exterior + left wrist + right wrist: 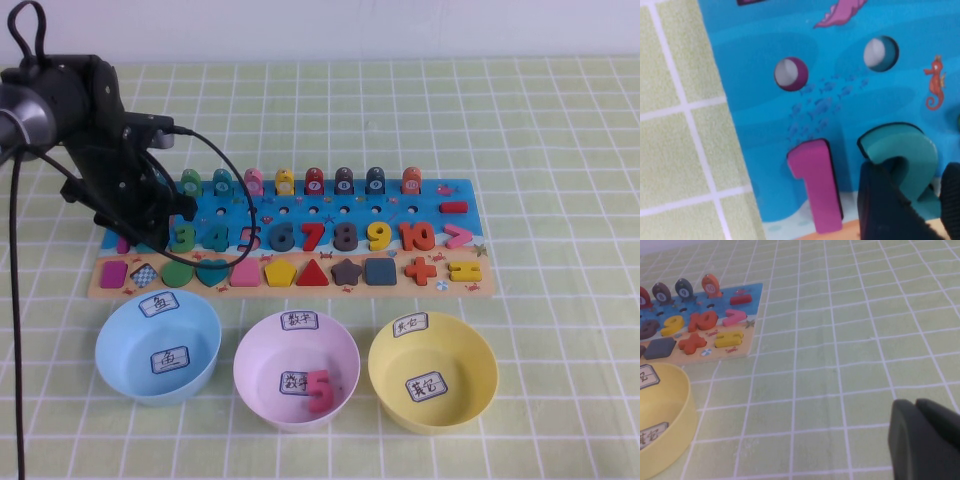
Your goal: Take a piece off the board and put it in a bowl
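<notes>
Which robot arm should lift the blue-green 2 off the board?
Left. The left gripper is already closed around the teal 2 at the board's left end. The right gripper sits far off.

Matt, chunky teal numeral "2" (900,150) between the dull black, faintly grainy fingers (875,205) of the left gripper (912,200). Just beside that claw, satin pink numeral "1" (815,185), set in a smooth printed blue board (765,40). Beneath the claw, softly textured pale green checked cloth (680,150). Nearer the robot than the claw, smooth pale pink plastic bowl (296,370) with white paper labels. Right gripper (925,440) over the same cloth, matt black plastic.
</notes>
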